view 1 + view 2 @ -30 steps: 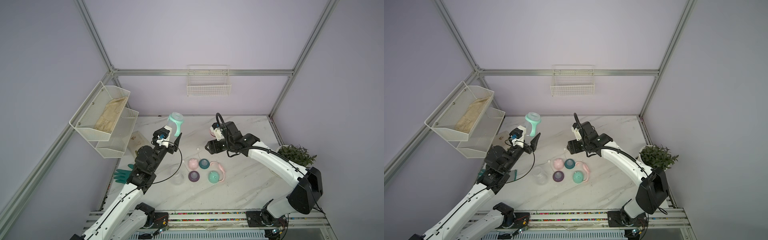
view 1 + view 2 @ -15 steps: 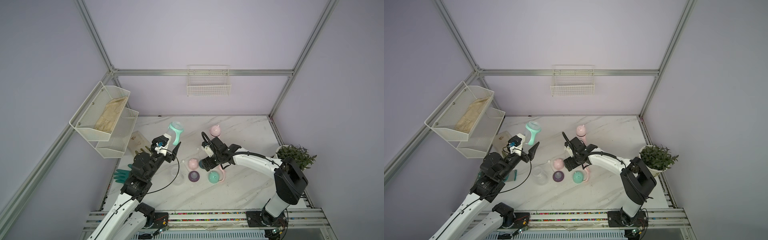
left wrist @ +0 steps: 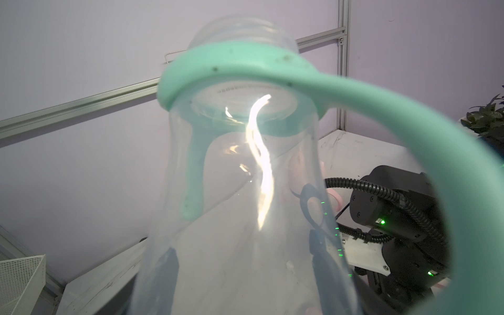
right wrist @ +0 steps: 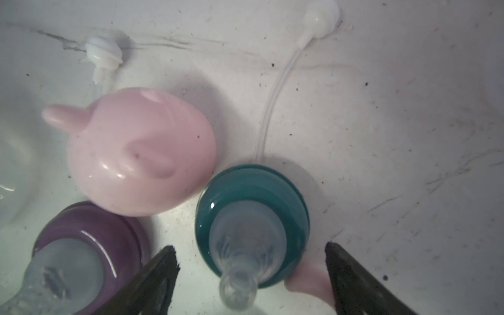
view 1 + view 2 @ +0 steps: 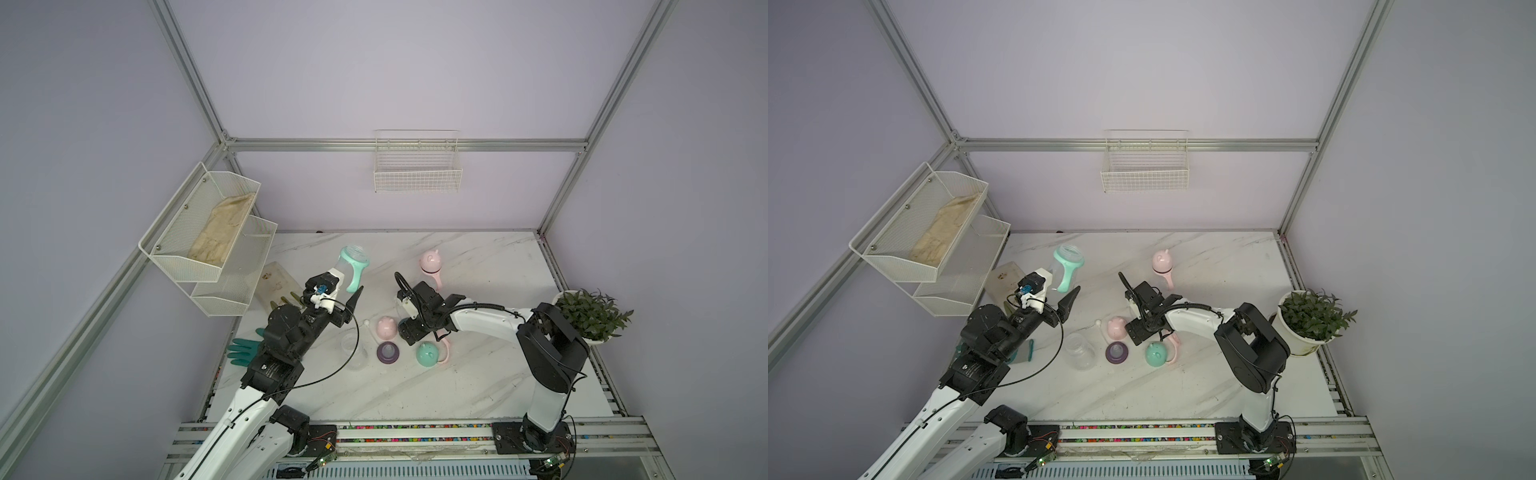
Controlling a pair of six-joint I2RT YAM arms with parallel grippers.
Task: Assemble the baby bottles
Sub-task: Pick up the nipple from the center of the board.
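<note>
My left gripper (image 3: 244, 259) is shut on a clear bottle (image 5: 352, 266) with a mint handle ring (image 3: 245, 68), holding it in the air, mouth up and uncapped. My right gripper (image 4: 251, 268) hangs open just above a teal nipple collar (image 4: 252, 218), one finger on each side of it and neither touching. Beside the collar lie a pink eared cap (image 4: 139, 158), a purple collar (image 5: 388, 352), a mint cap (image 5: 428, 354), a pink handle ring (image 5: 446, 349) and two thin straws (image 4: 275, 90). A bare clear bottle (image 5: 1079, 351) stands on the table. A capped pink bottle (image 5: 431, 266) stands at the back.
A green glove (image 5: 243, 351) lies under my left arm. A potted plant (image 5: 590, 311) stands at the right edge. A two-tier wire shelf (image 5: 208, 241) hangs on the left wall, with a pale board (image 5: 276, 282) below it. A wire basket (image 5: 417, 166) hangs on the back wall.
My right gripper let go of the pink bottle at the back, then came forward and down over the loose parts with its jaws open. My left arm lowered its bottle slightly.
</note>
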